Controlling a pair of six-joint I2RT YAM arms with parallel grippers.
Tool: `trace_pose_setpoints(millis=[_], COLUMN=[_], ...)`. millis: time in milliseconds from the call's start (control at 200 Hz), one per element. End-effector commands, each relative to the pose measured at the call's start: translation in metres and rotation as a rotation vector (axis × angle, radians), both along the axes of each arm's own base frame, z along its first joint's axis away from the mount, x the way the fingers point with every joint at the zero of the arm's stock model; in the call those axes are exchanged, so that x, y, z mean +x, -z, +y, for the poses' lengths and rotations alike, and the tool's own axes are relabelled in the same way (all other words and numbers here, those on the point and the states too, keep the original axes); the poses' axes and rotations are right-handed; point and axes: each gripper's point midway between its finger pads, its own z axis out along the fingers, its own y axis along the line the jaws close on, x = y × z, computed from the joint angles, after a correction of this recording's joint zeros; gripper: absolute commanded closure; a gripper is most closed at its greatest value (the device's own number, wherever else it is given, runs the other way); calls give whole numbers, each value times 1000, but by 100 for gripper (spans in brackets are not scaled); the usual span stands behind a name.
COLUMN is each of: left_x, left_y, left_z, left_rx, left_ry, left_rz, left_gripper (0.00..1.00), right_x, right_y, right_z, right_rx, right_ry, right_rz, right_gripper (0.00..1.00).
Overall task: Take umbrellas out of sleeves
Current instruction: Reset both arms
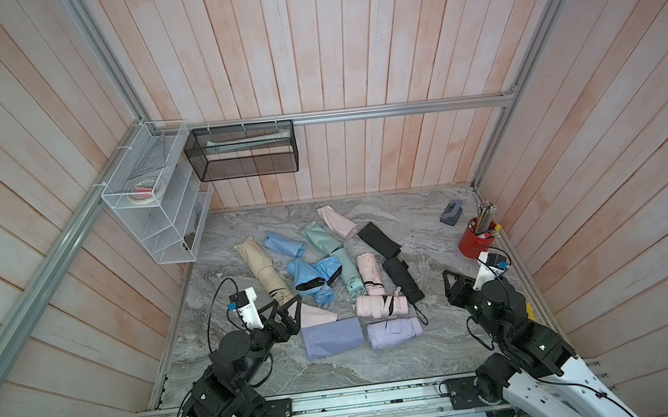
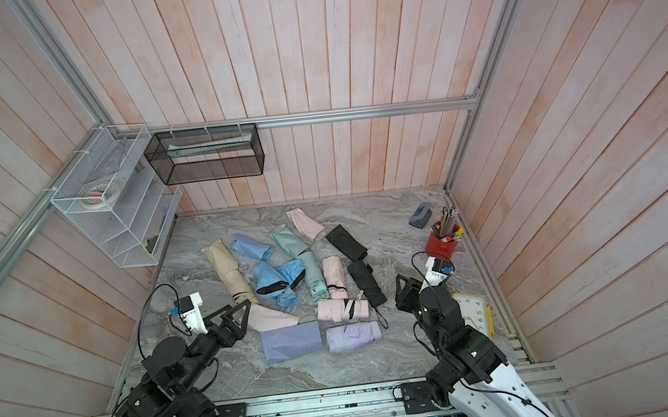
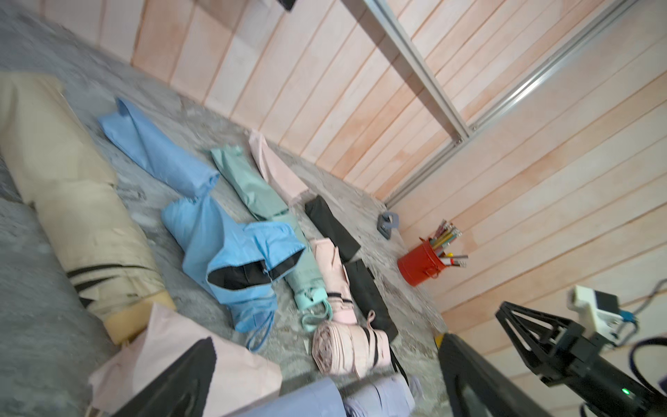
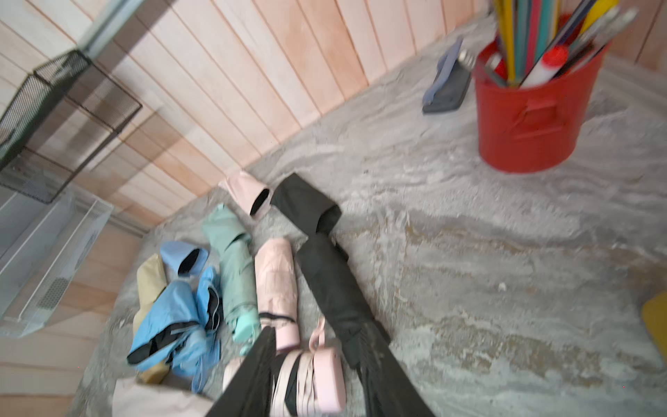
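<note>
Your left gripper (image 1: 289, 305) has its jaws spread wide with nothing in them. Your right gripper (image 1: 451, 278) has its jaws parted less far and also grips nothing.

In both top views you see the umbrellas and sleeves scattered over the table (image 1: 380, 363) between the two arms. The left gripper hovers over a corner of the near pink sleeve (image 1: 317, 314), which touches the lavender sleeve (image 1: 332, 337). The lavender umbrella (image 1: 394, 332) lies bare just beside that sleeve. Behind it the near pink umbrella (image 1: 381, 306) lies crosswise, with the far pink umbrella (image 1: 369, 268) and the black umbrella (image 1: 404, 280) beyond. The black sleeve (image 1: 379, 238), far pink sleeve (image 1: 335, 222), mint sleeve (image 1: 318, 236) and blue sleeve (image 1: 283, 243) lie flat towards the back wall. The mint umbrella (image 1: 347, 275) sits between the far pink umbrella and the blue umbrella (image 1: 310, 278), which is loosened and shows black lining. The beige umbrella (image 1: 273, 284) lies in line with the beige sleeve (image 1: 249, 249), touching it. The right gripper stands apart from all of these, near the red cup (image 1: 475, 242).

In the left wrist view the fingers (image 3: 173, 379) stand far apart. Beyond them lie the near pink sleeve (image 3: 245, 372), the lavender sleeve (image 3: 306, 400) and the lavender umbrella (image 3: 379, 397), none of them clasped.

The right wrist view is blurred. The fingers (image 4: 252, 372) look moderately parted, with the near pink umbrella (image 4: 317, 379) showing in the gap beyond them.
</note>
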Motion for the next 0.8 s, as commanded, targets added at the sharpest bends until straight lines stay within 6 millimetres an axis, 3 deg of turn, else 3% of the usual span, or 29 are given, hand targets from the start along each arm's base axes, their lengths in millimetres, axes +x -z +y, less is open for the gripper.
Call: trace_pose_setpoints(millis=[0, 145, 235, 320, 395, 605, 725, 795], left_x=[9, 15, 19, 22, 22, 28, 37, 43], left_y=[-33, -51, -57, -60, -64, -60, -44, -33], left_z=[33, 47, 61, 78, 78, 74, 79, 83], left_rx=[46, 154, 237, 275, 337, 554, 656, 687], left_ry=[-184, -279, -375, -491, -518, -566, -607, -620], left_rz=[-141, -259, -316, -357, -445, -574, -571, -561], left_gripper=[0, 0, 0, 0, 0, 0, 0, 0], right_x=[11, 7, 2, -3, -2, 16, 23, 26], right_y=[-50, -81, -90, -95, -94, -53, -18, -2], right_z=[-30, -54, -69, -78, -75, -55, -43, -47], right_rx=[-65, -132, -225, -314, -423, -676, -742, -736], right_ry=[172, 296, 372, 431, 426, 346, 254, 236], right_rz=[-188, -328, -400, -479, -538, -538, -558, -572], right_gripper=[52, 35, 7, 6, 6, 2, 2, 2])
